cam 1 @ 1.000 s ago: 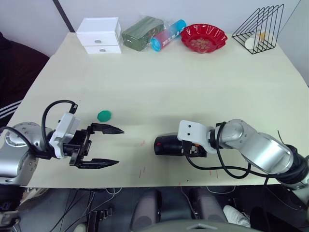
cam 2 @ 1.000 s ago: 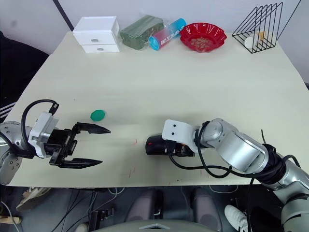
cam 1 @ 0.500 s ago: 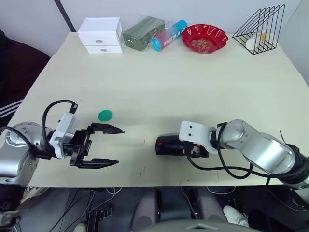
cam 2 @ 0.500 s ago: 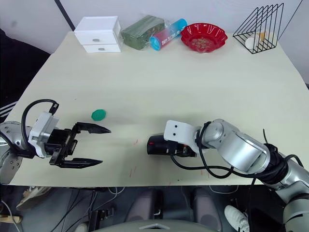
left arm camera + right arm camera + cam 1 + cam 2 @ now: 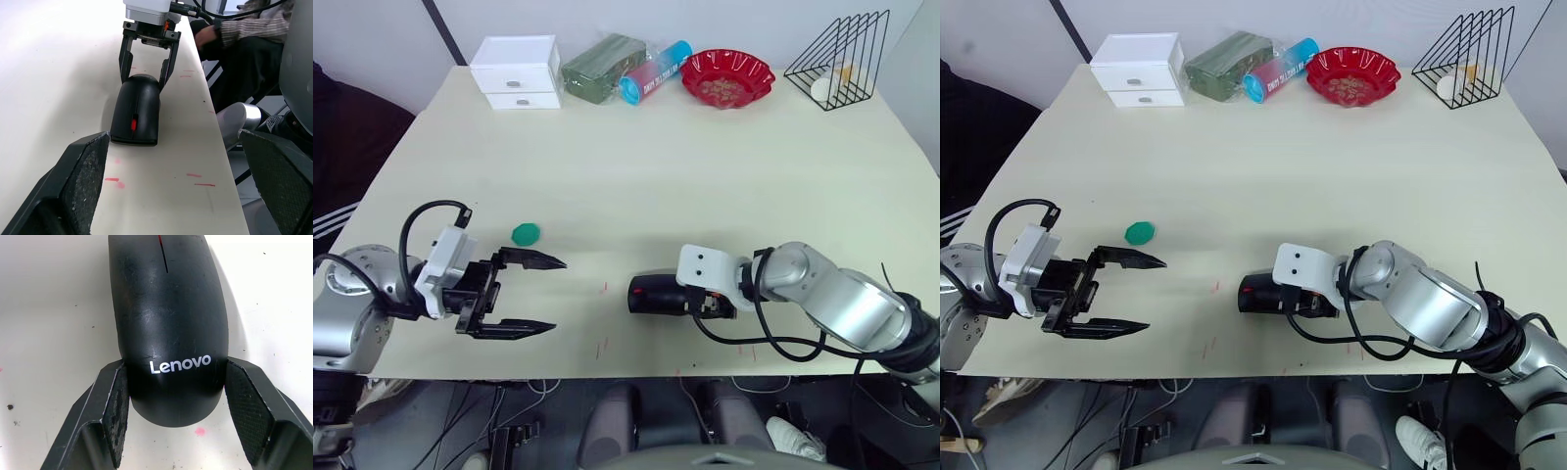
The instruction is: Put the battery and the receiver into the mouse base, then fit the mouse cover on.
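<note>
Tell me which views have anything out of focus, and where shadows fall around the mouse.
Left wrist view: the near fingers are blurred, while the mouse cover and right gripper are sharp, with a soft shadow beside the mouse on the table. Right wrist view: the logo is crisp, and a faint shadow edges the mouse.

Barely any change on the table.
The right gripper has crept a touch; the rest of the shift is just the camera moving.
</note>
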Robot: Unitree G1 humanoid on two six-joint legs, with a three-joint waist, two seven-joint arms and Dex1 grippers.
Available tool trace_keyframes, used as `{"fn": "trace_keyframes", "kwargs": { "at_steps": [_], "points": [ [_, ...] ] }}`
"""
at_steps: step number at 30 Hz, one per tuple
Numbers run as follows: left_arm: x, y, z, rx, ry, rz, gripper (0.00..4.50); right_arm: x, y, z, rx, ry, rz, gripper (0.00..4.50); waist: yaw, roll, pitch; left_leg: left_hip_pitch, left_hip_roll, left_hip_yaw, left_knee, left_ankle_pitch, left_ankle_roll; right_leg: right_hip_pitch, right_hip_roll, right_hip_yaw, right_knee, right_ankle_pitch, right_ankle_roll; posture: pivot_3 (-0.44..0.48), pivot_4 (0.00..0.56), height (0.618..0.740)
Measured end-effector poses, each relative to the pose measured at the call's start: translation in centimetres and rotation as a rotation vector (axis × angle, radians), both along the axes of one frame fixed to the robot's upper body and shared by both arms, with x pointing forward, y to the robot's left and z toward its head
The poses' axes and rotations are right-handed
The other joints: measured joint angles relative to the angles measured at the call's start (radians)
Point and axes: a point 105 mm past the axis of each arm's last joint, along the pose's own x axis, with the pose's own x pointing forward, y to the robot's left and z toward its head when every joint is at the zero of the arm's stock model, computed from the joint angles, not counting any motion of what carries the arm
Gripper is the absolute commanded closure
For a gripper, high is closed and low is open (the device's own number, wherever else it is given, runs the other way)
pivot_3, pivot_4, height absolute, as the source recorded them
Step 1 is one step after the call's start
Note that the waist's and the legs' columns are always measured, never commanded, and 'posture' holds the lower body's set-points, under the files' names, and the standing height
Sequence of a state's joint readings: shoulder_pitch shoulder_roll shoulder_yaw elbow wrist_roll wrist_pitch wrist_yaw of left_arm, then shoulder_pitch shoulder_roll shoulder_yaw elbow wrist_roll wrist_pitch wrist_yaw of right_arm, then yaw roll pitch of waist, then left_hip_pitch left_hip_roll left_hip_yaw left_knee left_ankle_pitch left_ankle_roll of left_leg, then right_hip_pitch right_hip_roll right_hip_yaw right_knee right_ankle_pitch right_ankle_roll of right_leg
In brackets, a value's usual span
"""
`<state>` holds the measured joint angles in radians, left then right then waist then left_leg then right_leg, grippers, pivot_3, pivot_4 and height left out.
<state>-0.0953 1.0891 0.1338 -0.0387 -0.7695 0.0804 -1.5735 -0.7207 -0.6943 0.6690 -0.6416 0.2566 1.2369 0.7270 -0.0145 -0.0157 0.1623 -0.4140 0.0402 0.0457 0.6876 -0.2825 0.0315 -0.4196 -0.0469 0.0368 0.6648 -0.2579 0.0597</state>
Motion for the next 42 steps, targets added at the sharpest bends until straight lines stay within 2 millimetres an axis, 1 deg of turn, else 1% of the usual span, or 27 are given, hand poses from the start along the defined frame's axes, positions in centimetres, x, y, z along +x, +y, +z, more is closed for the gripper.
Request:
{"fn": "trace_keyframes", "kwargs": {
  "at_steps": [7, 27, 42],
  "points": [
    [0.0, -0.1, -0.4, 0.001, 0.018, -0.007, 0.0, 0.0, 0.1, -0.1, 0.011, 0.005, -0.003, 2.18, 0.0, -0.001, -0.001, 0.0, 0.0, 0.0, 0.0, 0.0, 0.0, 0.0, 0.0, 0.0, 0.0, 0.0, 0.0, 0.0, 0.15, 0.74],
    [-0.1, -0.2, -0.3, -0.006, 0.017, -0.009, 0.0, 0.2, 0.6, 0.0, 0.018, 0.014, 0.003, 2.18, -0.007, -0.001, -0.001, 0.002, 0.001, 0.0, 0.0, 0.001, -0.001, 0.0, 0.001, 0.0, 0.003, 0.001, -0.001, 0.0, 0.15, 0.74],
    [-0.1, -0.2, -0.3, -0.006, 0.019, -0.009, 0.0, 0.2, 1.4, 0.2, 0.007, 0.015, 0.001, 2.18, -0.027, -0.001, -0.001, 0.001, 0.001, -0.002, 0.0, 0.001, -0.001, 0.0, 0.001, 0.0, 0.003, 0.001, -0.001, 0.0, 0.15, 0.74]
  ]
}}
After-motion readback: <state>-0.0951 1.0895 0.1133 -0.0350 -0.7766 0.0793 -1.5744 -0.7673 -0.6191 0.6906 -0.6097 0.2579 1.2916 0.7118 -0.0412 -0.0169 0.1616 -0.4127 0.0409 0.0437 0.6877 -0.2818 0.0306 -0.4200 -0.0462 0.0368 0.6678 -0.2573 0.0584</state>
